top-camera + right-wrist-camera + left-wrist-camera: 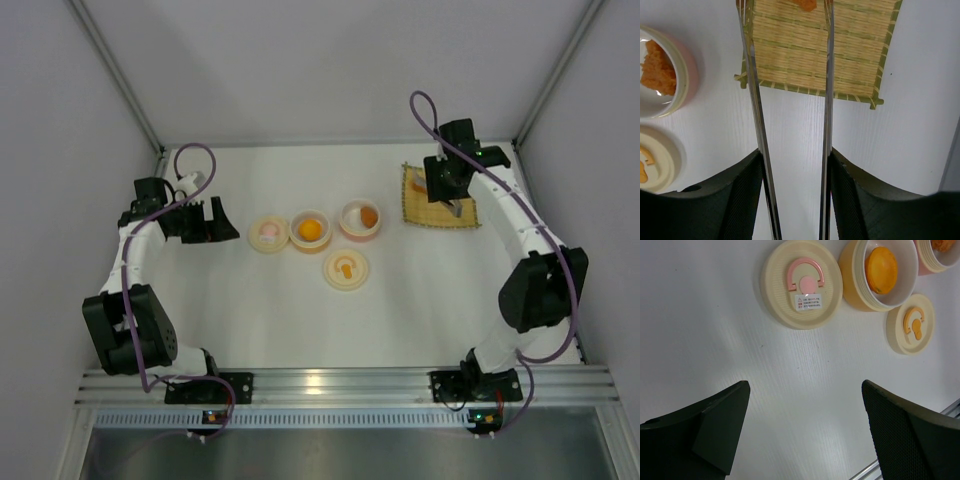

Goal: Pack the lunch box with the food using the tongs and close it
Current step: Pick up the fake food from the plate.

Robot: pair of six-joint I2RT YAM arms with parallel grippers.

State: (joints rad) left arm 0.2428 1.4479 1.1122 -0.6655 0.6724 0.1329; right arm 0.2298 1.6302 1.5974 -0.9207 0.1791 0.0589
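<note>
The right gripper (795, 152) has the tongs (756, 100) pinched between its fingers, one silver arm lying against each pad. The tips reach out over the straw mat (790, 50) at the far right of the table (250, 320). An orange lump (805, 4) sits right between the arms, at the very top edge of the wrist view.

Here's the worry: the arms stand well apart, so a weak or lopsided squeeze could send that lump skidding across the mat. It could also pop out on the way over to the bowls. And those thin arms might twist in the pads if the tips catch the weave.

The lunch box lies in pieces mid-table. There's a yellow bowl (852, 285) with an orange piece (881, 269) in it, and a pink bowl (682, 75) just to its right holding orange-brown food (657, 65). A lid with a pink handle (802, 282) lies on the left, and a lid with an orange handle (912, 322) nearer us. Both bowls are open, nothing stacked.

The left gripper (805, 385) hangs over the left side, fingers spread wide, nothing between them.

Hard to see: the tong tips are cut off in the wrist view and look small beside the gripper from above. So I can't tell whether they touch the lump, or whether more food lies on the mat beneath the arm.
</note>
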